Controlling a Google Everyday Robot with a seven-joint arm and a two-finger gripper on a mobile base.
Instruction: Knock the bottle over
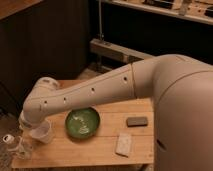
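The bottle (15,145) is at the table's front left corner. Its round white cap (7,139) points left and its clear body looks low, close to the table top; I cannot tell for certain whether it lies flat. The whitish translucent cup (42,132) stands just right of it. My arm reaches from the right across the table, and its wrist (40,100) hangs above the cup. My gripper (25,121) is at the arm's lower left end, just above the bottle and beside the cup, mostly hidden by the wrist.
A green bowl (82,122) sits mid-table. A small dark flat block (136,121) and a pale packet (123,144) lie to the right. The wooden table (100,155) ends just left of the bottle. A metal shelf frame (115,50) stands behind.
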